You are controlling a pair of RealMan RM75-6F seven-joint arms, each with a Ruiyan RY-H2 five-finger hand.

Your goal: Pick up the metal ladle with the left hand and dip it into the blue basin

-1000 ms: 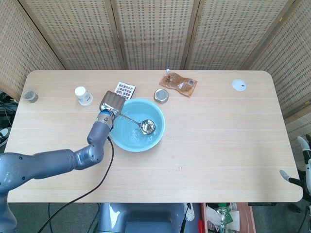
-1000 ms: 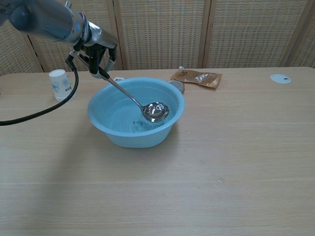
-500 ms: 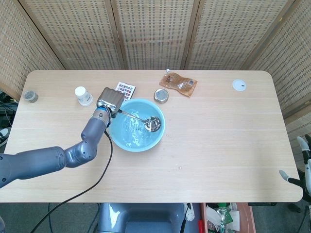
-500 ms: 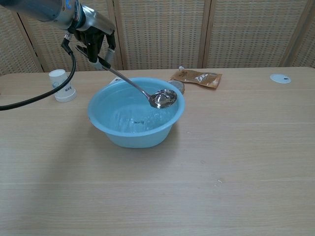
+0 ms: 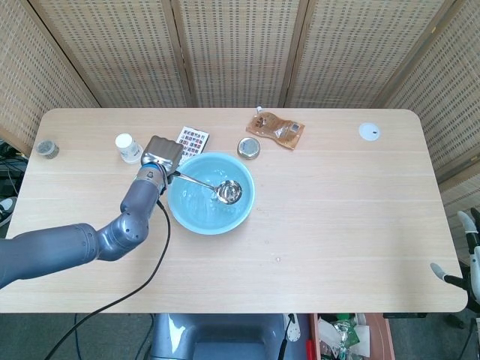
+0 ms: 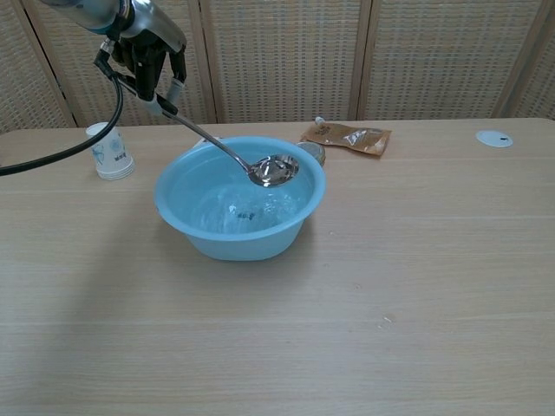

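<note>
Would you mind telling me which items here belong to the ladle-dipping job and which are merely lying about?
Job:
left hand
metal ladle
blue basin

Lying about:
white cup
brown pouch
small tin
patterned card
white disc
small dark jar

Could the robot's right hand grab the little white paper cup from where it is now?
Probably not. The right hand shows only at the far right edge of the head view, off the table, while the white paper cup stands near the far left, beyond the blue basin and the left hand holding the ladle.
</note>
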